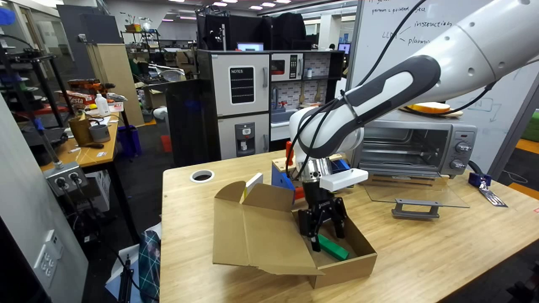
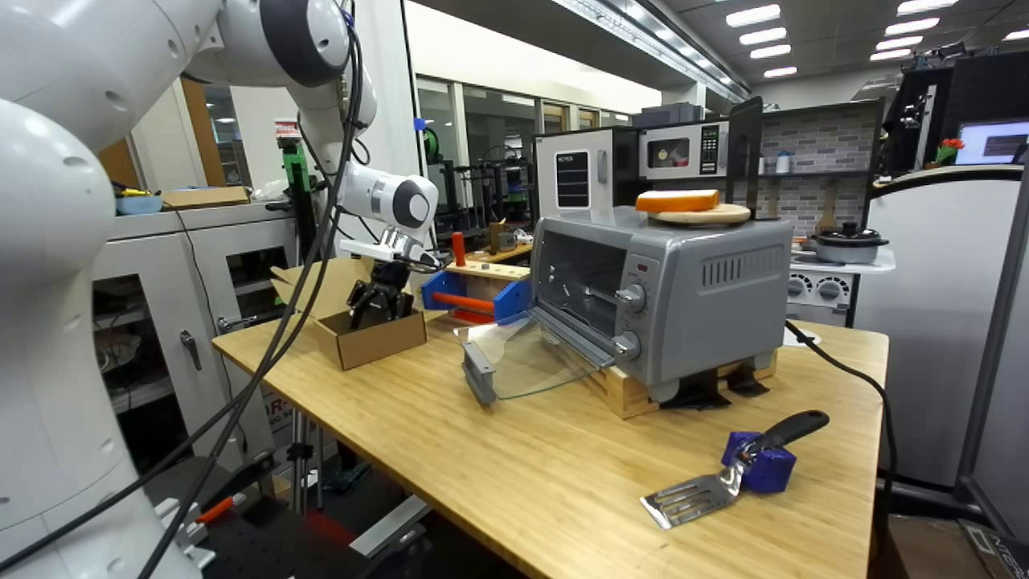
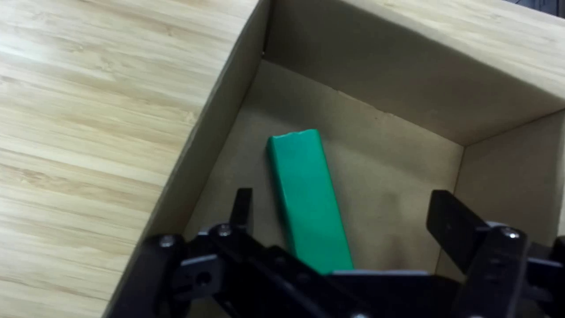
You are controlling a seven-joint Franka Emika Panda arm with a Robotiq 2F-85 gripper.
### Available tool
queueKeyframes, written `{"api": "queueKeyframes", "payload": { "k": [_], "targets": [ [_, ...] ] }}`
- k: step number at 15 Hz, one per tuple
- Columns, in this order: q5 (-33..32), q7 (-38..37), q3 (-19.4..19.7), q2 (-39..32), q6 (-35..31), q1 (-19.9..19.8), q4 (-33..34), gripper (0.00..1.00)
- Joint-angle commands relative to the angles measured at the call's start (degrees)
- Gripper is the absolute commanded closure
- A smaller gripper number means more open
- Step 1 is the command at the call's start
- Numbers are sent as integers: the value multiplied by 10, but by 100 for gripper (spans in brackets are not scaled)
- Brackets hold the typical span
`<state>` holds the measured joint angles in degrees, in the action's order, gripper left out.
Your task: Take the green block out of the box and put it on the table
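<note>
I'm operating in a lab. I see a scribbled whiteboard [image 1: 433,14], a play kitchen [image 1: 246,110] and a cluttered workbench [image 1: 81,158].

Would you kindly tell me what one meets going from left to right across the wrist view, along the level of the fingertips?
Table → box wall → one black finger → green block → the other black finger.
</note>
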<state>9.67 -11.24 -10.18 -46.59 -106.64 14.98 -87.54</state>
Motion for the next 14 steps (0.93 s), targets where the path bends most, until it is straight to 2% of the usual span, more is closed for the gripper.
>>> {"api": "queueKeyframes", "payload": {
  "k": [1,14],
  "targets": [
    [13,11,-3,-14,9,-3,14,0],
    [6,29,0,-20,12,-6,20,0]
  ]
}}
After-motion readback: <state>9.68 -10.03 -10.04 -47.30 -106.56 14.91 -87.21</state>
